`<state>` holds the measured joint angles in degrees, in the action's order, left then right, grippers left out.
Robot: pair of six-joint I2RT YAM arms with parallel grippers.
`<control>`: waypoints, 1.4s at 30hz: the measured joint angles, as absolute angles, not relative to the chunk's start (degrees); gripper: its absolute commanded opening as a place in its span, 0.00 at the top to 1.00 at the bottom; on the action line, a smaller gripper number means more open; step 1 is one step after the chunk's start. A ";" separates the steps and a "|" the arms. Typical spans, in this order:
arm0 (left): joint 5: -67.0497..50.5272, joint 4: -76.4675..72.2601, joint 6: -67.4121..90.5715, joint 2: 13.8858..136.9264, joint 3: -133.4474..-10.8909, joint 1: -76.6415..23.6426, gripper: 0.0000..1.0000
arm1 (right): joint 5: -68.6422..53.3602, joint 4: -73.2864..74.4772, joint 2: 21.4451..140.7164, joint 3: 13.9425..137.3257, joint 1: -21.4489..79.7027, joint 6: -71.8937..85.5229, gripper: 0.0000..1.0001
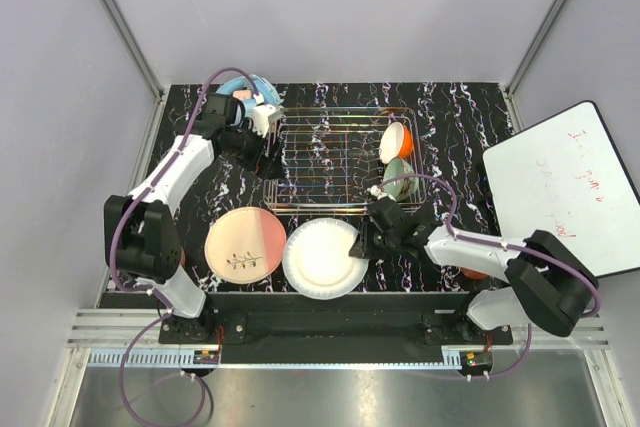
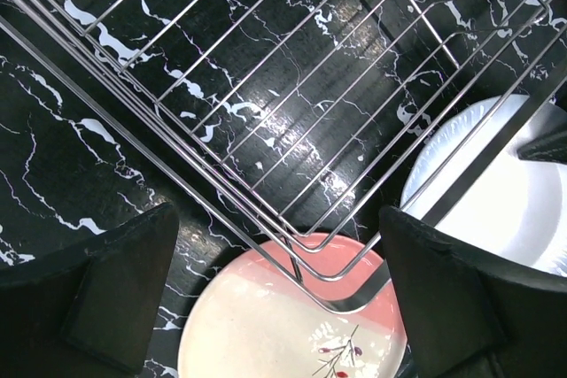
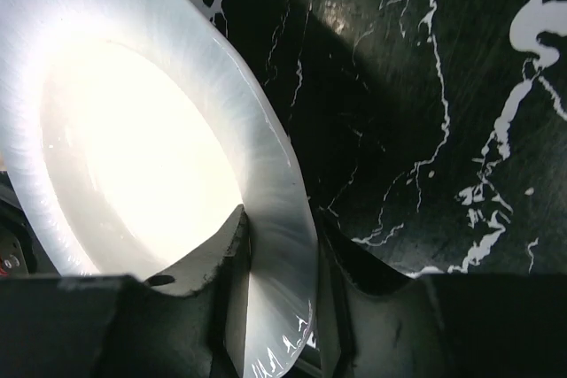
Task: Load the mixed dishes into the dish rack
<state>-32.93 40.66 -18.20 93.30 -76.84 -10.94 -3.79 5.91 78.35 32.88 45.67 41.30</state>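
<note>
Seen from above, a rectangular silver wire dish rack [image 1: 345, 162] sits at the centre of a black white-veined marble table [image 1: 470, 117], with an orange-red mug [image 1: 397, 137] and a pale green bowl [image 1: 398, 175] at its right end. A round pink-and-cream plate with a leaf sprig [image 1: 245, 244] and a plain white round plate [image 1: 322, 259] lie side by side on the table below the rack, in the lower middle of the frame. The left gripper [image 1: 268, 152] hangs at the rack's left edge, while the right gripper [image 1: 362, 244] meets the white plate's right rim. Blue dishes [image 1: 243, 87] lie at the upper left and a white board [image 1: 560, 182] at the right. In the left wrist view, the left gripper [image 2: 279, 219] stands wide open and holds nothing, its dark fingers [image 2: 115, 298] either side of the rack's corner [image 2: 266, 130], the pink-and-cream plate [image 2: 266, 325] below and the white plate [image 2: 496, 192] at the right. In the right wrist view, the right gripper [image 3: 283, 254] is clamped on the white plate's [image 3: 133, 139] rim, one finger [image 3: 217, 272] inside the rim and one outside.
</note>
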 measured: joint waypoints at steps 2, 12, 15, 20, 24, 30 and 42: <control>-32.88 40.38 -18.00 94.04 -77.32 -10.94 0.01 | -3.27 6.96 77.65 32.88 46.59 41.65 1.00; -29.98 40.14 -17.98 95.92 -79.72 -10.76 0.01 | 1.26 16.40 71.16 34.24 49.76 41.50 1.00; -29.43 40.16 -17.74 96.44 -81.58 -10.31 0.01 | 3.84 22.26 67.35 37.50 49.95 38.57 1.00; -29.08 39.68 -17.12 96.86 -83.66 -9.43 0.01 | 6.39 24.18 66.32 44.10 49.89 35.03 1.00; -28.16 39.66 -16.97 97.25 -83.66 -9.19 0.01 | 7.44 23.83 66.54 46.44 50.26 32.82 1.00; -26.63 39.59 -16.93 99.94 -83.66 -9.10 0.01 | 7.44 23.75 66.50 46.44 50.26 31.99 1.00; -26.48 39.64 -16.01 102.89 -83.72 -9.10 0.01 | 12.69 34.54 67.68 63.83 49.10 10.07 1.00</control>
<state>-26.48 39.64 -16.01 102.89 -83.72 -9.10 12.69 34.54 67.68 63.83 49.10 10.07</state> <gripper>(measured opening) 0.988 0.032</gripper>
